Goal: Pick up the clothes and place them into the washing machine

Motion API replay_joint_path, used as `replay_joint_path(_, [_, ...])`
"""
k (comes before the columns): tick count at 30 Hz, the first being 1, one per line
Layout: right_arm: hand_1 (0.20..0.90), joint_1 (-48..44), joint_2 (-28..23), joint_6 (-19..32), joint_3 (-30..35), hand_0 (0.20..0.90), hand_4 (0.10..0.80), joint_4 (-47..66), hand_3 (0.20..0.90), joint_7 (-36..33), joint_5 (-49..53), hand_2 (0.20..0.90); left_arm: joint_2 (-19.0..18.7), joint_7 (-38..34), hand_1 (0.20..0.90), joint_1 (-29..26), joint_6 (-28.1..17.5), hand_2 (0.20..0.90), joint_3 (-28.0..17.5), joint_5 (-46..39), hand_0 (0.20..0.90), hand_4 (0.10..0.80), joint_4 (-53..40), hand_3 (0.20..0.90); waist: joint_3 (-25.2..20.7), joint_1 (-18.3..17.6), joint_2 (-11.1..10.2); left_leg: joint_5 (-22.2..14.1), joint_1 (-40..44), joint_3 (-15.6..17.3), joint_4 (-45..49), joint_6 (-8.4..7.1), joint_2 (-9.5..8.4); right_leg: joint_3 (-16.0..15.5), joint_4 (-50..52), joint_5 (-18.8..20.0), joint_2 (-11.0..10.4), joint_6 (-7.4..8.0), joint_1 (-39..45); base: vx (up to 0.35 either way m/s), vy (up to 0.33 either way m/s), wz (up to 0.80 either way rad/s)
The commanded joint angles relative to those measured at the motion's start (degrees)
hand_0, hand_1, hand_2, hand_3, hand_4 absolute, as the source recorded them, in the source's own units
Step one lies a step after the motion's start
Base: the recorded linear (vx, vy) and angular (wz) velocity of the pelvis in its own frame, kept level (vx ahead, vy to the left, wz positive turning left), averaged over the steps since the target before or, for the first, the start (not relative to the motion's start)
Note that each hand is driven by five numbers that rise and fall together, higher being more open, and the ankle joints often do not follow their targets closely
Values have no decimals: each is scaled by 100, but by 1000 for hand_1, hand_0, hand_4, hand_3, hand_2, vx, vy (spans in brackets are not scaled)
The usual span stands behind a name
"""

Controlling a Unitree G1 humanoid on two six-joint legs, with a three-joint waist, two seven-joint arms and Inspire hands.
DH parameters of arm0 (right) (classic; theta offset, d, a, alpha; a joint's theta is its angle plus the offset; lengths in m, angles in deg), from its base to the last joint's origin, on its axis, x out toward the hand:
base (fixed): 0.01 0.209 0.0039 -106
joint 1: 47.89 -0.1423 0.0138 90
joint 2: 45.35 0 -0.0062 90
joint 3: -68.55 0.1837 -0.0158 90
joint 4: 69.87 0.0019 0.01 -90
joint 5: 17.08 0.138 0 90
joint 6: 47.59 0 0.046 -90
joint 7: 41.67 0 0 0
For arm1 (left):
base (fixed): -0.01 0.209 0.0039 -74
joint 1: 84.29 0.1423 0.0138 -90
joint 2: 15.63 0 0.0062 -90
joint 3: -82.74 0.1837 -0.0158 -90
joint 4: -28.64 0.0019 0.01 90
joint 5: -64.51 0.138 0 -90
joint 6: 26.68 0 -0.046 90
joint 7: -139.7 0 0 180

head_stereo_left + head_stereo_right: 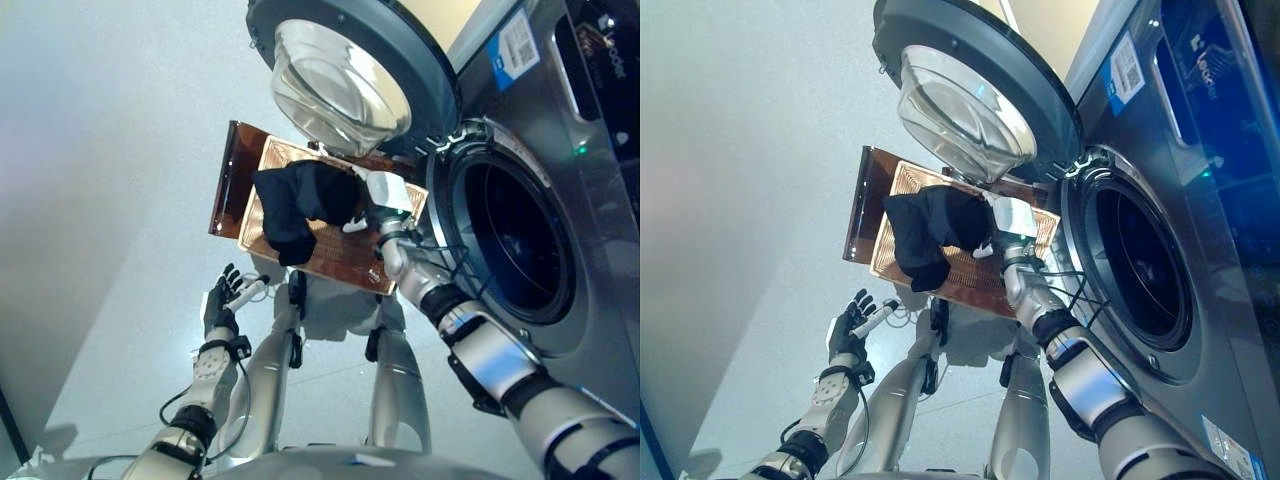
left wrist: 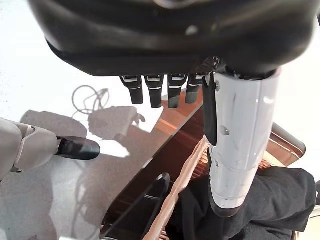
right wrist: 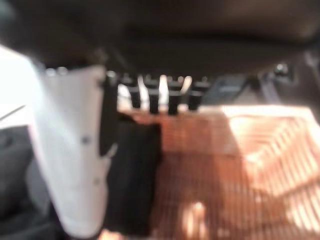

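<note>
Here the left hand (image 1: 220, 300) hangs with relaxed, empty fingers over bare floor (image 1: 110, 200). Beside it, a woven basket (image 1: 340, 255) holds the black clothes (image 1: 300, 205), draped over its near rim. The right hand (image 1: 385, 200) reaches in with straight fingers, grasping nothing. Rightmost, the washing machine (image 1: 520, 240) stands with its door (image 1: 345, 70) swung wide.

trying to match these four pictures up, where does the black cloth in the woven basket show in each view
Left eye view: black cloth in the middle, draped over the brown woven basket.
Right eye view: middle, slightly left.
Left wrist view: lower right corner, past the white thumb cover.
Right wrist view: lower left, blurred.
Shared landmark: the basket's woven rim.
</note>
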Motion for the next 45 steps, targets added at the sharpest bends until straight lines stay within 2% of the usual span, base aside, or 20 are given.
replay_joint_path(1, [900, -198, 123, 204, -236, 900, 800, 434, 900, -173, 18, 900, -100, -164, 900, 165, -287, 900, -91, 42, 900, 800, -98, 900, -165, 115, 182, 381, -182, 28, -485, -270, 56, -65, 290, -447, 136, 1, 58, 22, 6, -6])
replay_joint_path(9, [900, 248, 293, 261, -345, 900, 800, 878, 900, -146, -86, 900, -61, -287, 900, 78, -277, 900, -118, 80, 900, 800, 156, 900, -203, 30, 80, 262, -145, 43, -309, -241, 58, -41, 345, -530, 161, -12, 162, 5, -2, -2])
replay_joint_path(15, [900, 246, 517, 246, -367, 900, 800, 750, 900, -220, -44, 900, -41, -349, 900, 53, -287, 900, -57, 62, 900, 800, 175, 900, -203, 55, 107, 271, -134, 3, -295, -251, 60, -72, 378, -552, 159, -22, 200, -7, 4, 4])
replay_joint_path(33, [900, -714, 966, 158, -395, 900, 800, 97, 900, -468, 223, 900, -246, -444, 900, 130, -349, 900, 109, -23, 900, 800, -169, 900, 173, 284, 224, 419, -500, -49, -288, -270, 3, -162, 305, -385, 118, 3, -64, -24, 17, 4])
replay_joint_path(45, [900, -1077, 949, 60, -324, 900, 800, 82, 900, -683, 246, 900, -310, -540, 900, 35, -350, 900, 144, 2, 900, 800, -302, 900, 312, 311, 189, 440, -734, -49, -215, -283, 23, -202, 362, -371, 103, -4, -264, -10, 7, 1])
